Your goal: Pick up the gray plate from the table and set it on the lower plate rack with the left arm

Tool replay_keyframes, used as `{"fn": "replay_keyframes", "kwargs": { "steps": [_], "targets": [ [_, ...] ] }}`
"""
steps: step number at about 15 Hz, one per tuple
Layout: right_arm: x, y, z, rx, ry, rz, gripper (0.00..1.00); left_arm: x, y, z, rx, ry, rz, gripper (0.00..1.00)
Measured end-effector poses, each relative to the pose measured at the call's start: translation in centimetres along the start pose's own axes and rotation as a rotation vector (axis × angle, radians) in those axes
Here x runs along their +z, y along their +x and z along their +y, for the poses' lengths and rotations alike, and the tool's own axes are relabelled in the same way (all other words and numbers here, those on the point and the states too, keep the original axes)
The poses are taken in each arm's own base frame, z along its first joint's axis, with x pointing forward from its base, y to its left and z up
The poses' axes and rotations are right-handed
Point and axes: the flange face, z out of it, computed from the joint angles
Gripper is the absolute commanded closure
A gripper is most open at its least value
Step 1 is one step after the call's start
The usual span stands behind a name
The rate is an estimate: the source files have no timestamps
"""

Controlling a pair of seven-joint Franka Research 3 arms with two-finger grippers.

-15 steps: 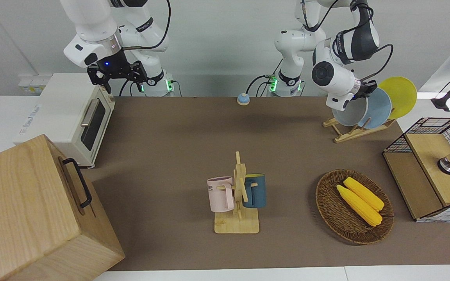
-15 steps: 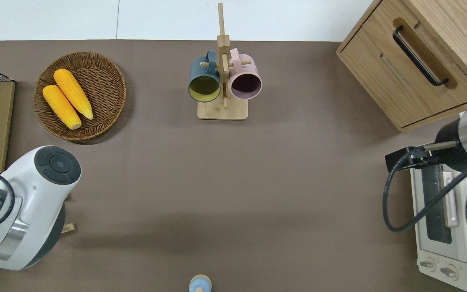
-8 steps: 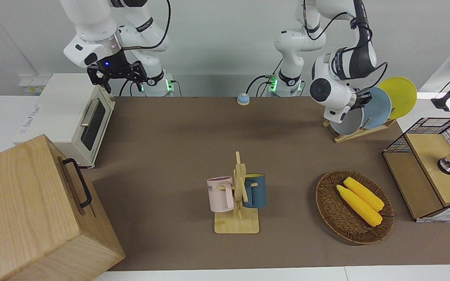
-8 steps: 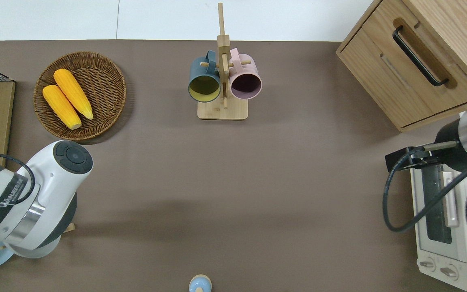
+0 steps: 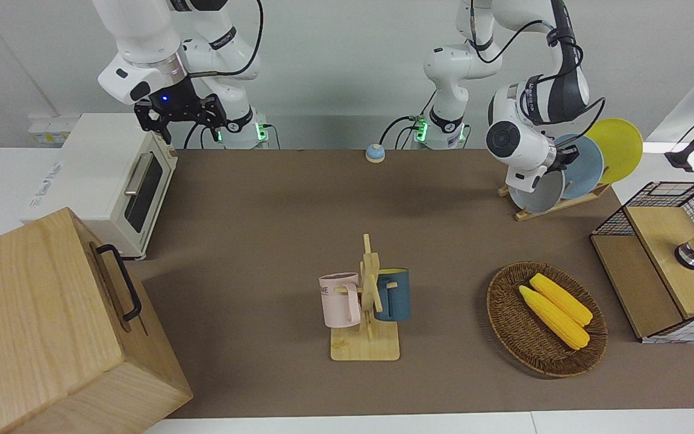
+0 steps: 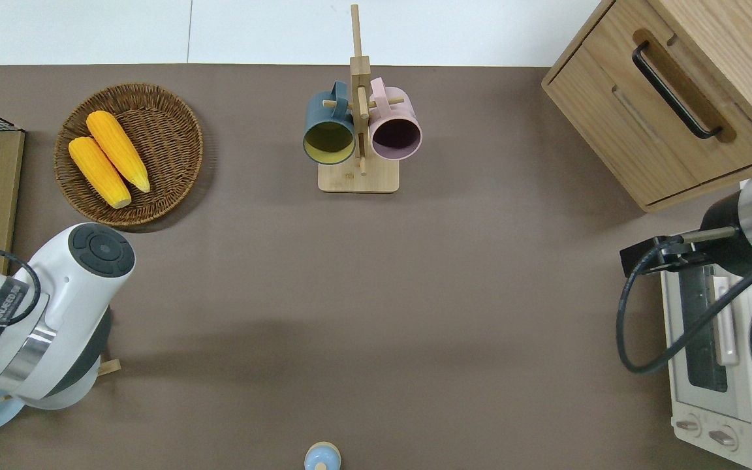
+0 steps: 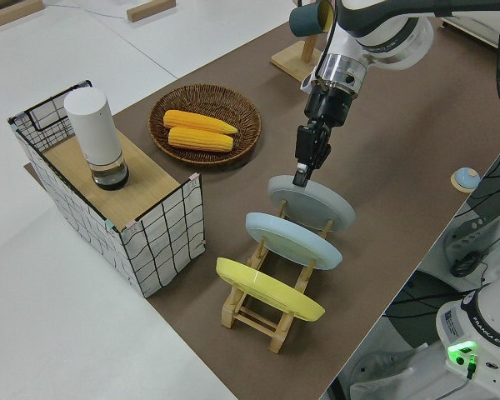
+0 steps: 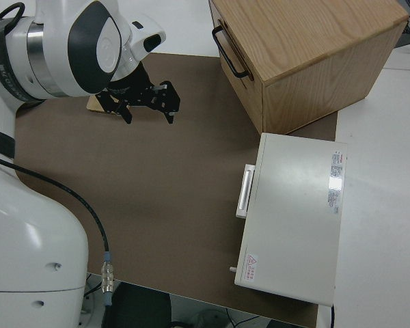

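Note:
The gray plate (image 5: 534,194) (image 7: 317,204) stands tilted in the slot of the lower plate rack (image 5: 555,205) (image 7: 252,313) that is farthest from the robots, at the left arm's end of the table (image 5: 262,205). My left gripper (image 5: 561,158) (image 7: 301,175) points down onto the plate's upper rim with its fingers close together on it. In the overhead view the left arm hides the plate and the rack. The right arm is parked, its gripper (image 5: 187,120) (image 8: 149,117) open and holding nothing.
A sky-blue plate (image 7: 293,240) and a yellow plate (image 7: 267,287) fill the rack's other slots. Nearby are a wicker basket (image 5: 506,325) of corn and a wire crate (image 5: 666,259). A mug stand (image 5: 366,301), toaster oven (image 5: 112,181), wooden cabinet (image 5: 40,325) and bell (image 5: 375,153) also stand on the table.
The left gripper has come down with the gray plate, from above the rack into its slot beside the sky-blue plate. The right arm has not moved.

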Motion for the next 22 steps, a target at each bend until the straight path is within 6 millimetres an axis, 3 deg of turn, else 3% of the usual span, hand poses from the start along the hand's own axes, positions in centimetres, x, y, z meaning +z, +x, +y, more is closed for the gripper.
{"fn": "replay_keyframes", "kwargs": {
  "steps": [1, 7, 10, 14, 18, 22],
  "targets": [
    [0.0, 0.0, 0.0, 0.0, 0.0, 0.0, 0.017, 0.0, 0.0, 0.0, 0.0, 0.0, 0.0, 0.01],
    [0.0, 0.0, 0.0, 0.0, 0.0, 0.0, 0.017, 0.0, 0.0, -0.1, -0.002, -0.005, -0.001, 0.0],
    [0.0, 0.0, 0.0, 0.0, 0.0, 0.0, 0.017, -1.4, -0.2, -0.6, -0.004, -0.131, -0.012, 0.0],
    [0.0, 0.0, 0.0, 0.0, 0.0, 0.0, 0.017, -6.9, -0.4, -5.0, 0.011, -0.431, 0.052, 0.0],
    [0.0, 0.0, 0.0, 0.0, 0.0, 0.0, 0.017, -9.8, -0.5, -8.1, -0.033, -0.678, 0.089, 0.0],
    [0.0, 0.0, 0.0, 0.0, 0.0, 0.0, 0.017, -11.3, -0.5, -11.4, -0.054, -0.833, 0.139, 0.0]
  ]
}}
